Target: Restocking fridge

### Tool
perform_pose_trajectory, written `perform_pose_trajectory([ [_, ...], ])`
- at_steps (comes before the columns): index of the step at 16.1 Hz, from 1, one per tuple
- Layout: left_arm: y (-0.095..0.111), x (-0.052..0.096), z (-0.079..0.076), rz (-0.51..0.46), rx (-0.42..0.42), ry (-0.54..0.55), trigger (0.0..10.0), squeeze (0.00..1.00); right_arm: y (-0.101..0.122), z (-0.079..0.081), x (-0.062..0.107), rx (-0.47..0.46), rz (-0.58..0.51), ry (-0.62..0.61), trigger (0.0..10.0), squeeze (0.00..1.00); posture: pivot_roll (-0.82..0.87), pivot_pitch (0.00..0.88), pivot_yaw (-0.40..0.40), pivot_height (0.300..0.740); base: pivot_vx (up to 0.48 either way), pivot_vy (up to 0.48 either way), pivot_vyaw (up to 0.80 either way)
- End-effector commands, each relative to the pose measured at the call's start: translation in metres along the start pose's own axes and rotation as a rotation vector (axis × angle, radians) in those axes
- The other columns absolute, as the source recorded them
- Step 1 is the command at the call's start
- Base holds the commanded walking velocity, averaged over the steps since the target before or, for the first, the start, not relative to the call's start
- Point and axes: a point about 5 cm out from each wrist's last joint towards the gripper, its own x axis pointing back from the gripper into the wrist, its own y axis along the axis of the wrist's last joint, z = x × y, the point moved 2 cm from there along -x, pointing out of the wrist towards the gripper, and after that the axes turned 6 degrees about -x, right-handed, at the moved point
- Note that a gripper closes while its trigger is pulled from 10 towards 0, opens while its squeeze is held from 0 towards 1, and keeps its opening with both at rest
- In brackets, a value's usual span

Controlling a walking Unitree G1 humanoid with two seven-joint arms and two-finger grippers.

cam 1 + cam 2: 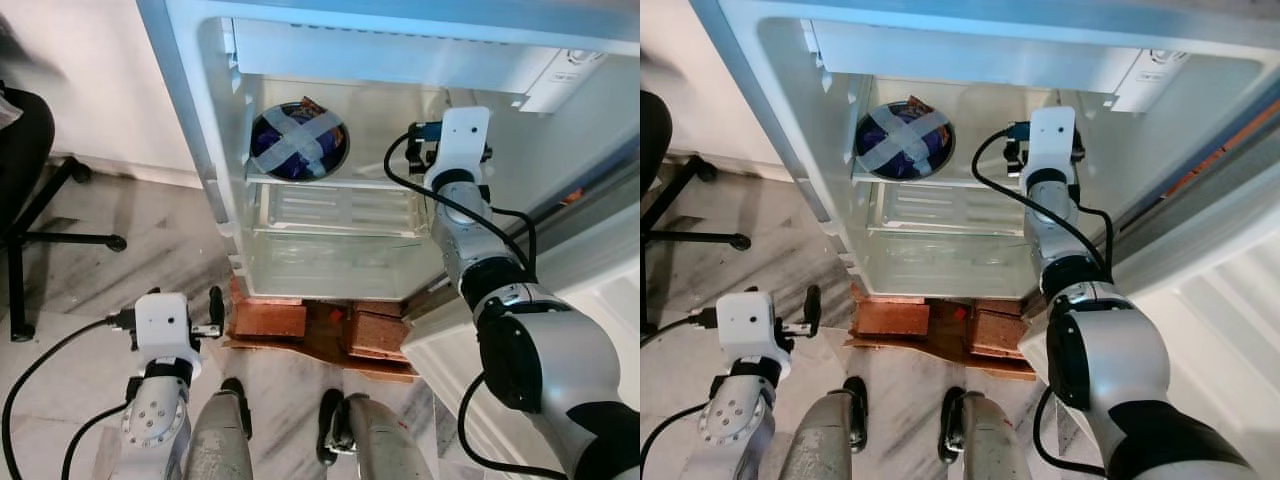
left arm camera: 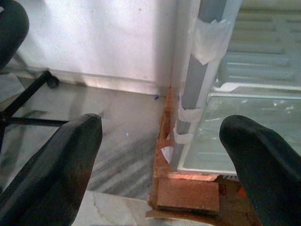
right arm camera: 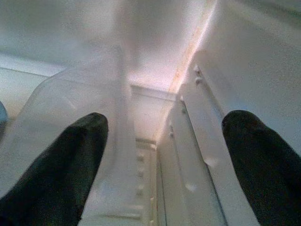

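Chair base [image 1: 40, 215] sits off on my far left, on the floor. My left gripper [image 2: 162, 141] hangs low by the fridge's [image 1: 200, 120] front left corner, fingers spread, nothing in them. Inside, a taped-up bowl [image 1: 298, 140] sits at the left end of the shelf [image 1: 330, 183]. My right gripper [image 3: 164, 141] is up at the shelf's right end near the inner wall, fingers apart and empty. Bricks [image 1: 268, 320] prop the fridge's front edge.

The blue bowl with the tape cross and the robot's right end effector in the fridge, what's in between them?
In the left eye view, a clear plastic container separates the round blue taped bowl from the right end effector.
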Motion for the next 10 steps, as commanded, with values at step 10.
perform_pose_trajectory([
  [10, -0.012, -0.006, 0.001, 0.018, -0.009, 0.001, 10.0, 0.0, -0.035, -0.012, 0.024, -0.044, 0.018, 0.03, 10.0, 1.0, 0.25, 0.186, -0.085, 0.74, 0.0, 0.0, 0.0],
])
